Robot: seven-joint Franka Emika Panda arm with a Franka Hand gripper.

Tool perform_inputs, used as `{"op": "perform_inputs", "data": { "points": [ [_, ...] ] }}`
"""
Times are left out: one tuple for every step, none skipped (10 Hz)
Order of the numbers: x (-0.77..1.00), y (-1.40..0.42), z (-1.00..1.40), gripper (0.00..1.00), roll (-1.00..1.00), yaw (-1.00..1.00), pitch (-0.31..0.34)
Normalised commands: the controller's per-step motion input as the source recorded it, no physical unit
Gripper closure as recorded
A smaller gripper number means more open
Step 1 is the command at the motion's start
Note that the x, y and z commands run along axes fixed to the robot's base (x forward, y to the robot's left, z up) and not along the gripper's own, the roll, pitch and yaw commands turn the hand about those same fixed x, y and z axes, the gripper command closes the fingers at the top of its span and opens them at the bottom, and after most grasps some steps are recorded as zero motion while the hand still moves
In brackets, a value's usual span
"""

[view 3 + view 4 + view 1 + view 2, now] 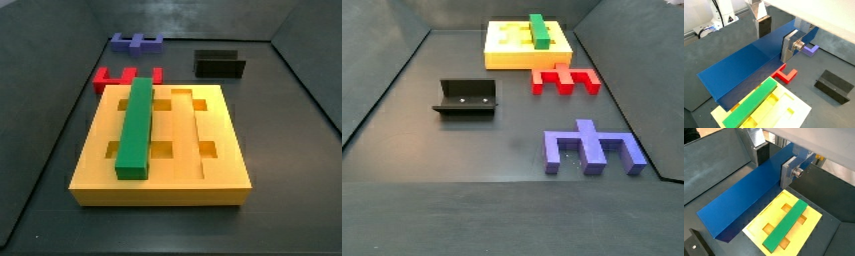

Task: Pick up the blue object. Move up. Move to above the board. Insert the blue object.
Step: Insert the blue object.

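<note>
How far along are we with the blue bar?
Pickup and lift look done: the gripper holds the blue bar clear of the floor, above the edge of the yellow board. The green bar already sits in one groove. Left: line up over a free groove and insert.

A dark grey matte counter [817, 114] lies below the hand [774, 36], evenly lit and with only soft shadows. Both side views show dark walls [321, 60] enclosing it, and the back wall [174, 15] carries faint glossy reflections. Beyond the hand, a wrist view shows a bright area with white equipment [723, 12].
</note>
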Motion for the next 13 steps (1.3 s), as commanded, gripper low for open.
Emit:
{"op": "perform_inputs", "data": {
  "points": [
    [0.07, -0.05, -0.55, 1.0, 0.07, 0.0, 0.0],
    [0.55, -0.33, -0.88, 1.0, 0.19, 0.0, 0.0],
    [0.67, -0.31, -1.0, 1.0, 0.12, 0.0, 0.0],
    [0.67, -0.29, -1.0, 1.0, 0.12, 0.0, -0.007],
    [0.66, -0.33, -0.79, 1.0, 0.19, 0.0, -0.12],
    [0.56, -0.26, -0.73, 1.0, 0.23, 0.06, -0.111],
    [0.52, -0.25, -0.73, 1.0, 0.23, 0.08, -0.099],
    [0.55, -0.2, -0.65, 1.0, 0.25, 0.1, -0.123],
    [0.52, -0.16, -0.6, 1.0, 0.29, 0.13, -0.111],
    [0.4, -0.16, -0.65, 1.0, 0.28, 0.16, -0.077],
    [0.27, -0.09, -0.65, 1.0, 0.27, 0.14, -0.079],
    [-0.14, 0.0, -0.67, 1.0, 0.19, 0.0, -0.091],
    [-0.39, 0.09, -0.58, 1.0, 0.0, 0.0, -0.179]
  ]
}}
